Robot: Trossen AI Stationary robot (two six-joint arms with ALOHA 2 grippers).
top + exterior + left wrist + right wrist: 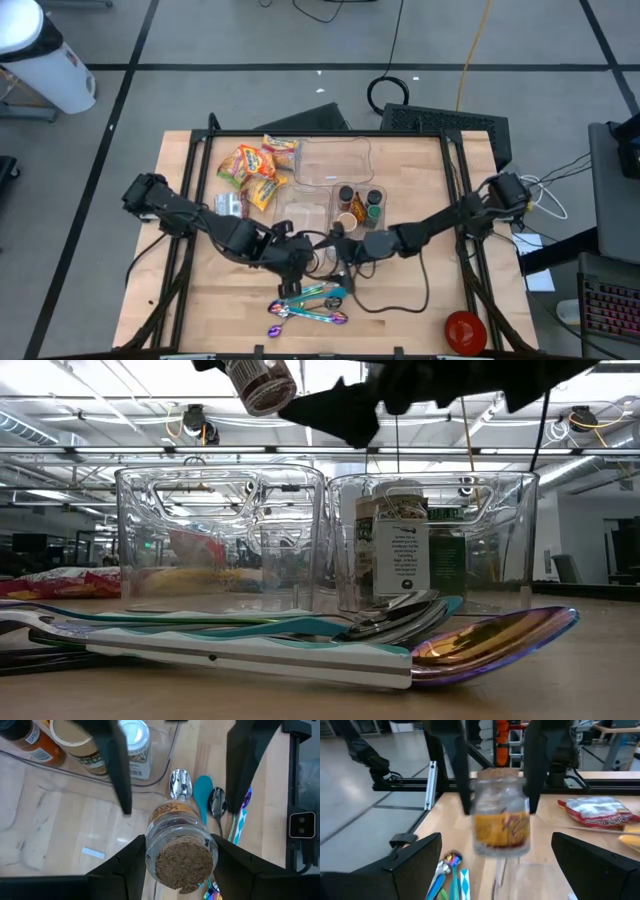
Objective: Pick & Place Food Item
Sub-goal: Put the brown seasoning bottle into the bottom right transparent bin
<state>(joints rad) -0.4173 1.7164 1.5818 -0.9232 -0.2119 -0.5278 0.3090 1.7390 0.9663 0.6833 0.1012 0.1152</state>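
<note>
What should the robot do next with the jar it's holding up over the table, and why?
Probably close the right gripper on the jar. The left gripper is clamped on the jar in the air, and the right gripper is wide open with a finger on each side of the jar's far end, so it looks set for a handover.

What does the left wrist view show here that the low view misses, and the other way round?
Of the two, only the left wrist view shows the left gripper with its fingers closed on a clear spice jar with a cork-coloured end, and the right gripper's open fingers on either side of the jar beyond.

Of the two, only the low view shows the snack bags far off on the table.

Both show the clear bin holding spice containers, the spoons on the wood table, and the lifted jar.
</note>
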